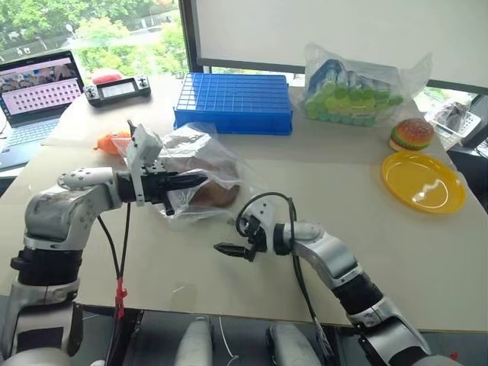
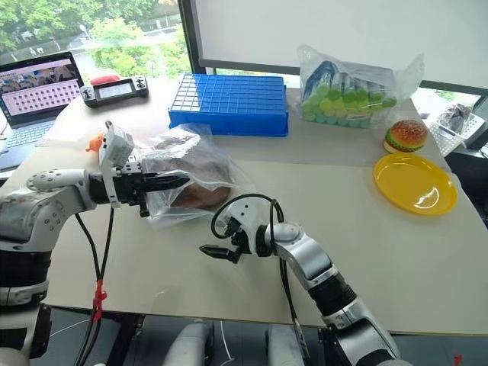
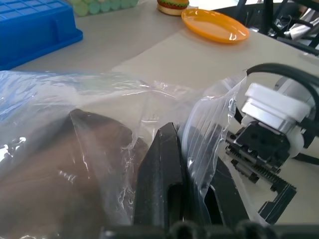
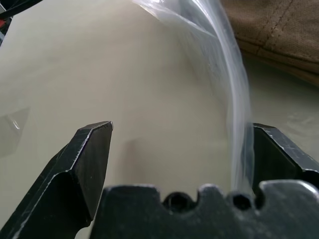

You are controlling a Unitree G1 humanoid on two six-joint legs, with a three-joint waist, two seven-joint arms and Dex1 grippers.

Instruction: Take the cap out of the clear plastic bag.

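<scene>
Crinkly transparent film, the clear plastic bag (image 1: 200,169), sits on the desk (image 1: 328,206) toward its left side, partly lifted off the surface, with the cap (image 1: 216,194) inside it, brown and slumped low in the bag against the desk top. The left gripper (image 1: 200,181) reaches in level from the left edge and its two black fingers are pressed together on a fold of the bag's film; in the left wrist view the plastic runs between the fingers (image 3: 162,184) and the brown fabric lies just beside them, behind the film. The right gripper (image 1: 229,249) hangs low over the desk near the front edge, just beside the bag's near corner, pointing toward the left edge, its fingers spread wide. In the right wrist view a strip of the film (image 4: 234,104) runs down against one spread finger, though whether it truly touches is hard to tell.

Along the back edge stand a blue gridded crate (image 1: 235,102) and, to its right, a puffy bag of green and blue items (image 1: 352,93). Near the right edge lie a yellow plate (image 1: 423,181) and a toy burger (image 1: 412,134). At the back left corner are a laptop (image 1: 38,95) and a handheld controller (image 1: 117,90).
</scene>
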